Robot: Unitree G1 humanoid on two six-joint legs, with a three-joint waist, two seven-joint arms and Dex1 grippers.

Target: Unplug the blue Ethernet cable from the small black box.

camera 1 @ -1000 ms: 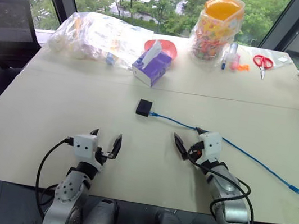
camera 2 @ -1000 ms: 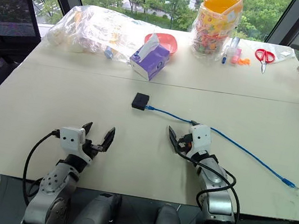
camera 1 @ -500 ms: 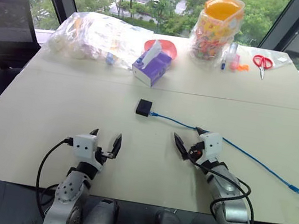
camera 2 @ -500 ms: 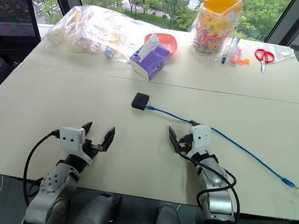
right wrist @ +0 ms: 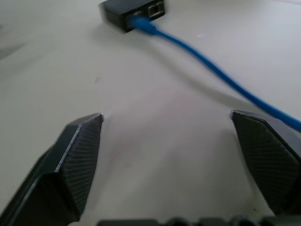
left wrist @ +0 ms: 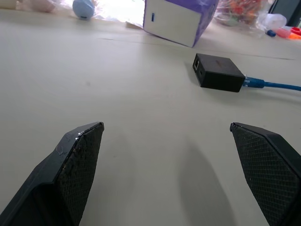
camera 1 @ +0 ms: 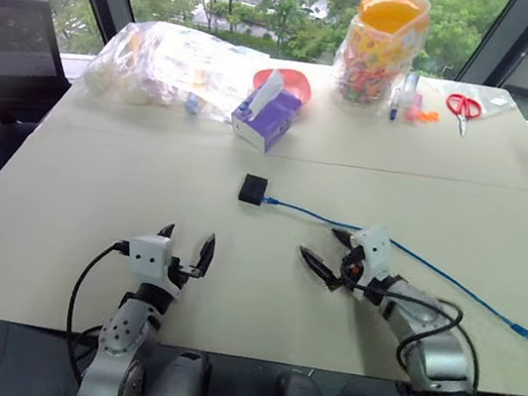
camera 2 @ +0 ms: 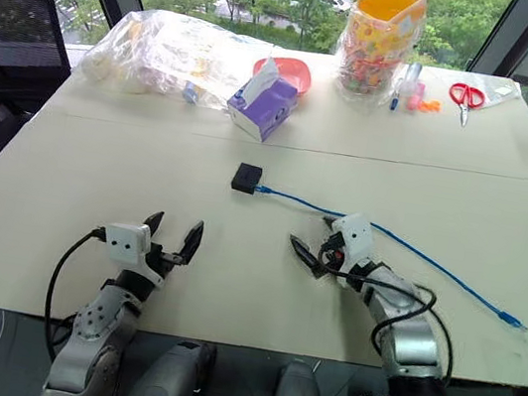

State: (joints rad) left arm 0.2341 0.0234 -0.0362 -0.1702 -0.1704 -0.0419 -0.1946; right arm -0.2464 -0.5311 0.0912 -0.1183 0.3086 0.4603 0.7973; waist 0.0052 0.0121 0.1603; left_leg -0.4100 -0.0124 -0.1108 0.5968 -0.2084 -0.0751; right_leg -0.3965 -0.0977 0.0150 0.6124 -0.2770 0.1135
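We can read no brand, label or writing on anything here; the purple tissue box (camera 1: 268,118) and the candy jar (camera 1: 379,48) show print too small to make out.

The small black box (camera 1: 253,189) lies flat near the middle of the table (camera 1: 94,191), and the blue cable (camera 1: 451,284) is plugged into its side, then trails across the table toward our right edge, where its free plug (camera 1: 523,332) rests. In the right wrist view the blue plug sits in one port of the box (right wrist: 127,13), with a second port beside it.

Our left gripper (camera 1: 186,243) hovers low over the near part of the table with its fingers spread wide, holding nothing. Our right gripper (camera 1: 328,253) is likewise spread wide and empty, just beside the cable, its tips well short of the box.

Compared with a second ago, the right gripper has swung to point more toward our left and the box, and its forearm now lies more slanted. The left gripper has stayed put. The box and cable have not shifted. A person's hand at the far right edge has gone.

Red scissors (camera 1: 464,108) and a clear plastic bag (camera 1: 170,63) sit at the far side.
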